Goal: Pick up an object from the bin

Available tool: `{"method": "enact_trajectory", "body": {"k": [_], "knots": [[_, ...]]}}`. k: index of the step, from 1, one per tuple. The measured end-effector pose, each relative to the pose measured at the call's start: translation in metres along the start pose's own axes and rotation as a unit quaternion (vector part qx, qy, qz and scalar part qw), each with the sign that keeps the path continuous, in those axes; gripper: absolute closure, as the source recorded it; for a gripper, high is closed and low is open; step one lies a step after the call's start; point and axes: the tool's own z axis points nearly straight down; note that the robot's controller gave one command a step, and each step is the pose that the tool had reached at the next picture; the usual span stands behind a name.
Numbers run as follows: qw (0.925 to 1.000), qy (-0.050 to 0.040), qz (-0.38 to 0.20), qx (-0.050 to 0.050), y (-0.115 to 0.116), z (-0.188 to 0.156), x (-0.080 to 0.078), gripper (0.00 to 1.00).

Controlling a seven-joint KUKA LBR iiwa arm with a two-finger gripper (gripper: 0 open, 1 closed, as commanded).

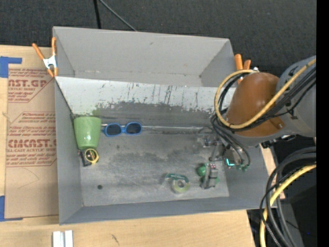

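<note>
My gripper (209, 179) is low over the bin floor at the front right. A small dark-green thing (202, 170) lies right against its left side; I cannot tell whether the two touch. A pale green translucent ring (179, 184), like a small tape roll, lies on the floor a little to the gripper's left.
At the left wall lies a light green cup (87, 131) on its side, with a small black and yellow thing (90, 157) just in front of it. Blue sunglasses (123, 129) rest near the back wall. The orange-covered wrist with its cables hangs over the right wall.
</note>
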Motion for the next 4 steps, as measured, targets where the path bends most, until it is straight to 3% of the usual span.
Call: {"method": "enact_trajectory", "body": {"k": [1, 2, 3, 4], "knots": [[0.9998, -0.0011, -0.019, 0.0, -0.029, 0.076, -0.017, 0.0], [0.9986, -0.0057, 0.053, 0.0, -0.053, 0.071, 0.017, 0.0], [0.9986, -0.0042, 0.052, 0.0, -0.052, 0.071, 0.017, 1.0], [0.9983, -0.0079, 0.059, 0.0, -0.052, -0.062, 0.0, 1.0]]}}
